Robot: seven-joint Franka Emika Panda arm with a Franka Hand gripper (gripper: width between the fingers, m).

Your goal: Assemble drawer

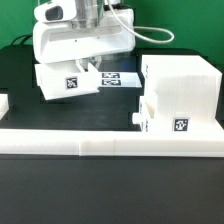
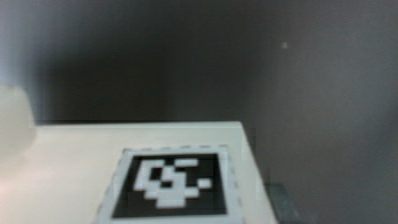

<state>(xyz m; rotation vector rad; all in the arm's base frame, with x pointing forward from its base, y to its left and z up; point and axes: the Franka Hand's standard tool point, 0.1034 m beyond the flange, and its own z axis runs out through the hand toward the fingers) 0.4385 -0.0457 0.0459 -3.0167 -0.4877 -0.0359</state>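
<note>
The drawer box (image 1: 178, 95) stands on the table (image 1: 110, 190) at the exterior view's right, a small drawer (image 1: 145, 115) partly in. The gripper (image 1: 88, 66) sits over another tagged drawer (image 1: 68, 82), seemingly gripping it, though its fingers are hidden; inserting it remains.

The exterior view looks level across the table (image 1: 30, 60) from its front. The wrist view looks down, very near (blurred); both share a tagged white panel (image 1: 68, 82).

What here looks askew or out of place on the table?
The white panel under the gripper sits tilted, its tagged face slanting, unlike the drawer box, which stands square against the front rail. Nothing looks spilled or broken.
</note>
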